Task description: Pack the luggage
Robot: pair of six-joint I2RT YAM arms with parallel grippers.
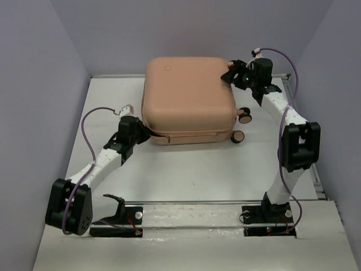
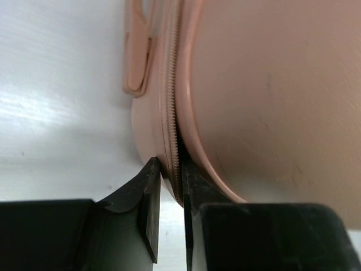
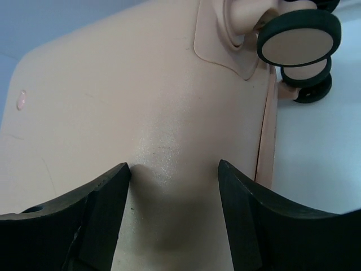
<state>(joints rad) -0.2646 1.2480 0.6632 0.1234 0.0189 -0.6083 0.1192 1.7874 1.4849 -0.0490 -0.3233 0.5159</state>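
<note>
Peach luggage [image 1: 189, 99] crowds white table [image 1: 186, 169].

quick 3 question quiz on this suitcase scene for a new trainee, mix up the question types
1. True or false: the luggage lies open with its lining showing.
2. The fingers of the left gripper straddle: A a strap; B the zip seam; C a cloth.
3. Which gripper stands open over the top shell, near the wheels?
Key: 1 false, the lid is down. 2 B. 3 the right gripper.
</note>
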